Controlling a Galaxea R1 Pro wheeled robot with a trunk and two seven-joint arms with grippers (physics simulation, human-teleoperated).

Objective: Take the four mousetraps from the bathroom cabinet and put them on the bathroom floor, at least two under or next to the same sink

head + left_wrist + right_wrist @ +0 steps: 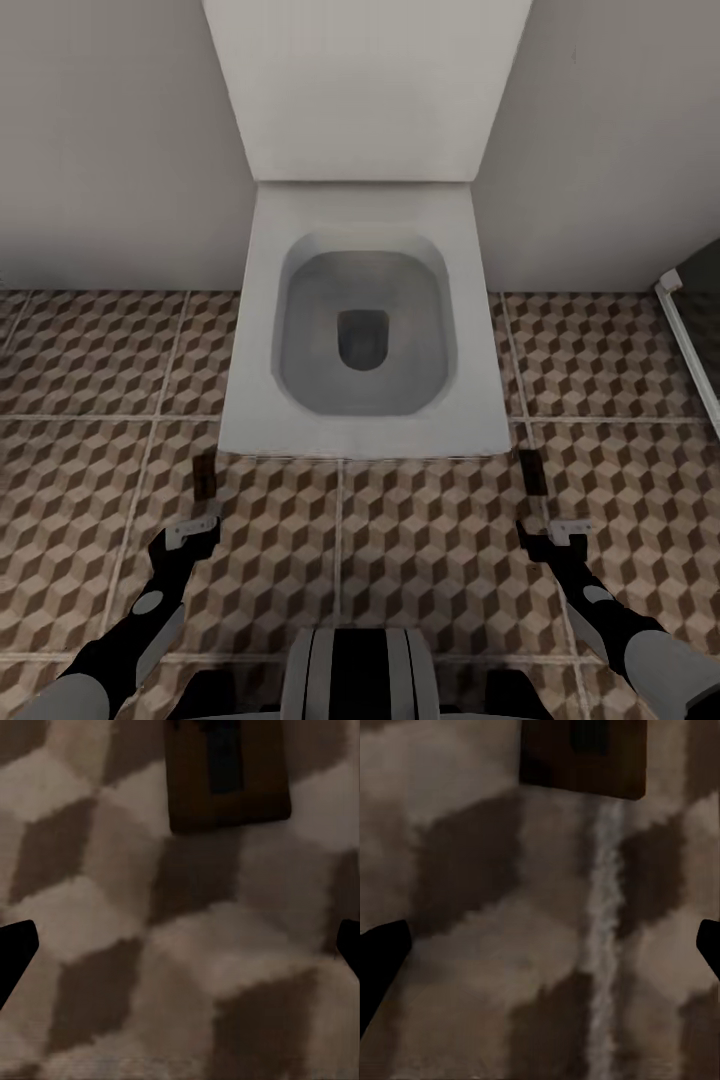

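two mousetraps flat on the bathroom floor (420, 560), left mousetrap (205, 476) and right mousetrap (532, 472) at the near corners of the white toilet (365, 330). left pincer (195, 528) and right pincer (560, 532) both released, just near of each trap, grasping nothing.

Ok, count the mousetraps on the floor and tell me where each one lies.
2. One mousetrap lies on the tiles by the toilet's front left corner, ahead of the left gripper; the other mousetrap lies by its front right corner, ahead of the right gripper. Others may lie outside the views.
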